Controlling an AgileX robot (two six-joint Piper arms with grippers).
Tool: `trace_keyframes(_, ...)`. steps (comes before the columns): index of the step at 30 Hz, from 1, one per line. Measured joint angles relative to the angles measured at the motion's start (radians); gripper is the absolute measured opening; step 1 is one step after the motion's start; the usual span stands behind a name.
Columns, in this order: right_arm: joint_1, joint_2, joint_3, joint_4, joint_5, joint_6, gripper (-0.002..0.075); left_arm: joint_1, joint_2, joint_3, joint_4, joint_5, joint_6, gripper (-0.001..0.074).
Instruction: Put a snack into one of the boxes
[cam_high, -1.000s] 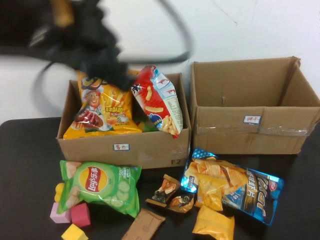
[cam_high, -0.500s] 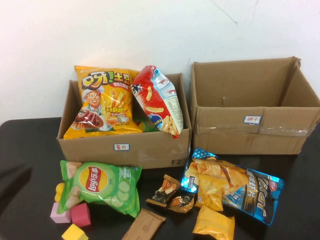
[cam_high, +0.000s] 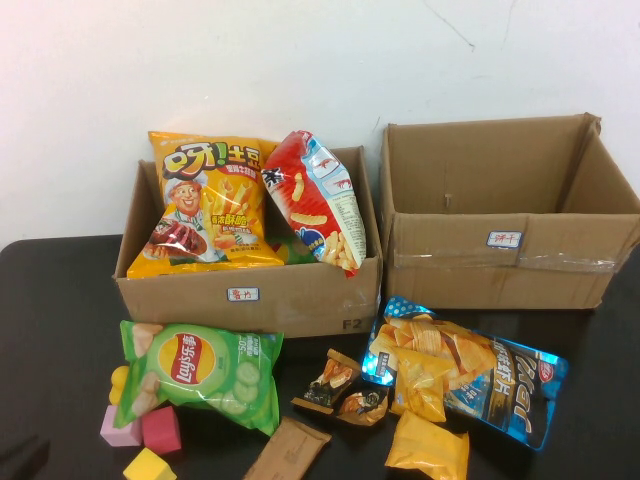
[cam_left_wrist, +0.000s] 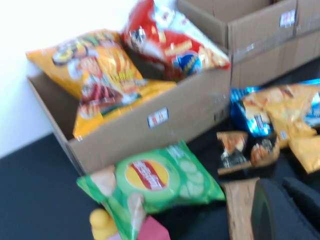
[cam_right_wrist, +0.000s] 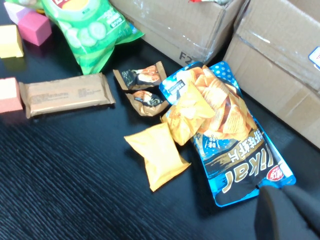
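Both arms are out of the high view. The left pincer (cam_left_wrist: 280, 212) and right pincer (cam_right_wrist: 287, 212), both closed, hover low above the counter.

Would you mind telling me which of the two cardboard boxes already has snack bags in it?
The left box, with the red-lettered label: the red puffed-stick bag and yellow fries bag stand in it. The wider taped box shows none.
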Motion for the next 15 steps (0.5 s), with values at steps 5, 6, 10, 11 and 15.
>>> trace_keyframes(5, 0.000, 0.000, 0.000, 0.000, 0.000, 0.000, -0.0001, 0.000, -0.002, 0.041, -0.008, 0.019, 0.000, -0.0001)
trace_keyframes(6, 0.000, 0.000, 0.000, 0.000, 0.000, 0.000, -0.0001, 0.000, -0.002, 0.048, -0.008, 0.019, 0.000, -0.0001)
trace_keyframes(10, 0.000, 0.000, 0.000, 0.000, 0.000, 0.000, -0.0001, 0.000, -0.013, 0.091, -0.006, 0.011, -0.016, -0.0001)
trace_keyframes(11, 0.000, 0.000, 0.000, 0.000, 0.000, 0.000, -0.0001, 0.006, -0.024, 0.097, -0.006, 0.009, -0.021, -0.0001)
trace_keyframes(15, 0.000, 0.000, 0.002, 0.002, 0.000, 0.000, -0.0001, 0.116, -0.125, 0.116, -0.046, 0.002, -0.030, -0.0001)
